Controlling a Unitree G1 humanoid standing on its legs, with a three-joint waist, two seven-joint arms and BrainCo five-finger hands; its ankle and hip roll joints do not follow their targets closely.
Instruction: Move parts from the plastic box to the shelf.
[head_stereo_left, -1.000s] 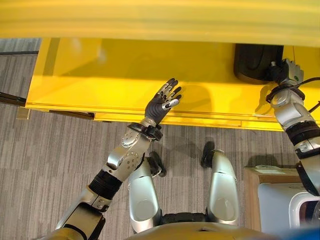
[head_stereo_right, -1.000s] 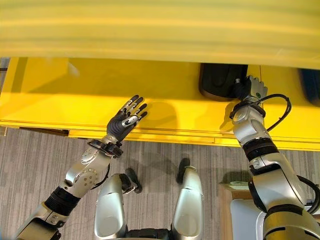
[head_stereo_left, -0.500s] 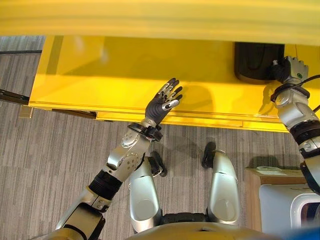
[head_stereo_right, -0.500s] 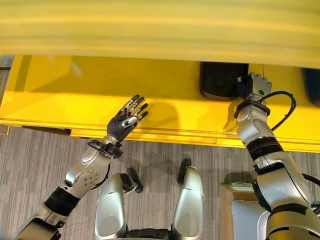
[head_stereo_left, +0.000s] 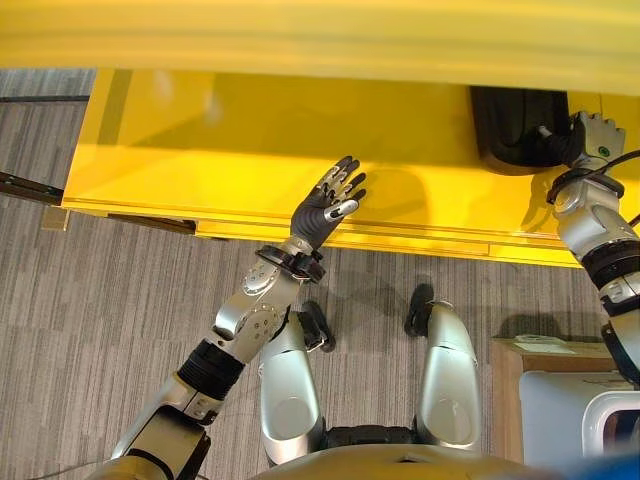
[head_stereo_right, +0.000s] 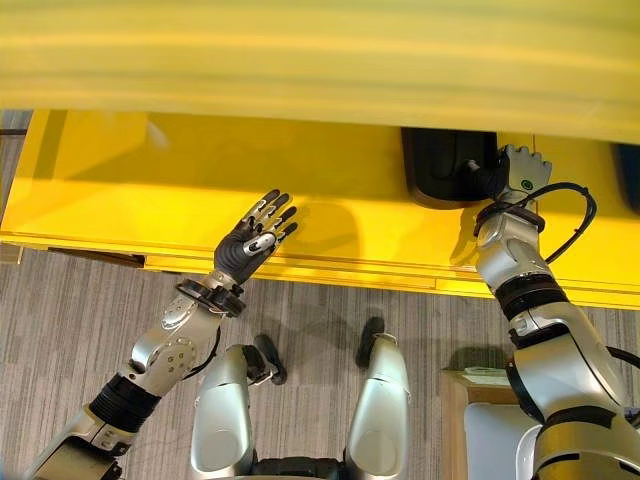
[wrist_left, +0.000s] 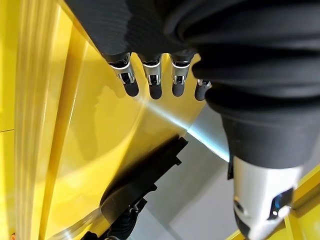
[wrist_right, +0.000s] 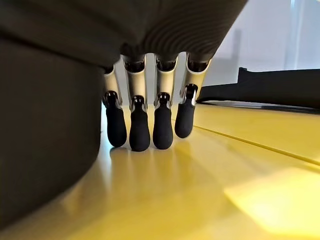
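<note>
Yellow shelf (head_stereo_left: 230, 140) across the upper field, front lip running above the grey carpet floor (head_stereo_left: 100, 300).

Black part (head_stereo_right: 438, 165) on the shelf surface, far right, back half under the overhang of the level above. Lies flat, out of the box.

Right hand (head_stereo_right: 522, 170) on the shelf just beside the part's right edge, wrist raised over the front lip. In the right wrist view: fingers (wrist_right: 140, 132) straight and side by side, dark tips pointing down at the yellow surface, nothing between them, so not clamped on anything. Possibly touching the part on the thumb side, where a dark mass sits close against the hand; contact not resolvable. Second dark item (wrist_right: 270, 90) flat on the shelf further along, well apart from the fingertips.

Left hand (head_stereo_left: 322, 208) raised over the shelf's front lip near the middle, palm facing right, well apart from the part. In the left wrist view: fingers (wrist_left: 155, 85) spread and straight, holding nothing.

Pale plastic box (head_stereo_left: 560, 400) at lower right, beside the right arm, below shelf level.
</note>
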